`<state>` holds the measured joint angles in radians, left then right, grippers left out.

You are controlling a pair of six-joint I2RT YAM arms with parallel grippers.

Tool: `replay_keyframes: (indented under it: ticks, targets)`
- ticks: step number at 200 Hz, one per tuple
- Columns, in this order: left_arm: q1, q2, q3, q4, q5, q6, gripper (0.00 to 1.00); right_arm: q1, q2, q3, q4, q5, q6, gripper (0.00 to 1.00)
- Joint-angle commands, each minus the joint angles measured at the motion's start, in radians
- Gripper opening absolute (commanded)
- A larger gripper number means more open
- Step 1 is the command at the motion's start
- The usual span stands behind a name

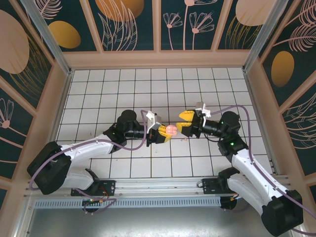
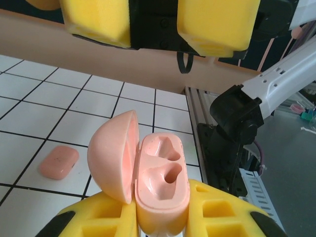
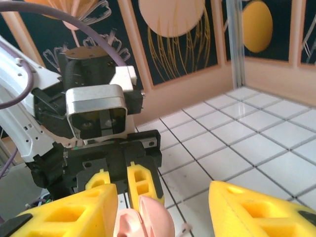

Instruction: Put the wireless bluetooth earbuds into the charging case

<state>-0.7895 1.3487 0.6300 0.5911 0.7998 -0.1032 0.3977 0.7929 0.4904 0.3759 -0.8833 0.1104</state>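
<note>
My left gripper (image 1: pixel 167 132) (image 2: pixel 160 217) is shut on the salmon-pink charging case (image 2: pixel 160 177) (image 1: pixel 171 130), held above the tiles at mid-table. The lid (image 2: pixel 112 155) stands swung open to the left, and both sockets inside are empty. My right gripper (image 1: pixel 185 123) (image 3: pixel 165 212) faces it from the right, open, its yellow fingers (image 2: pixel 98 22) apart and touching nothing. The open lid (image 3: pixel 155 217) sits low between them. A tiny pale bit (image 3: pixel 185 228) lies on the tile below, too small to tell whether it is an earbud.
A paler pink rounded object (image 2: pixel 59 162) about half a tile wide lies on the white tiles (image 1: pixel 148 84). The right arm's base (image 2: pixel 234 128) and the aluminium rail (image 1: pixel 163 185) stand at the near edge. Wooden walls (image 1: pixel 158 59) enclose the floor.
</note>
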Motion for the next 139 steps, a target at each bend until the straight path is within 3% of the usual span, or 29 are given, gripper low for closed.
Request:
replay_keyframes:
  ticks: [1,57,93,139]
  targets:
    - [0.016,0.008,-0.041,0.137,-0.010,-0.073,0.19,-0.010,-0.024,0.080,-0.200,0.090,0.003,0.52]
    - [0.047,0.035,-0.126,0.252,-0.056,-0.146,0.18,-0.020,0.031,0.181,-0.676,0.404,0.091,0.45]
    - [0.052,0.029,-0.151,0.246,-0.073,-0.162,0.18,-0.022,0.168,0.252,-0.902,0.570,0.281,0.40]
    - [0.053,0.000,-0.159,0.205,-0.109,-0.143,0.18,0.006,0.365,0.294,-1.020,0.558,0.439,0.38]
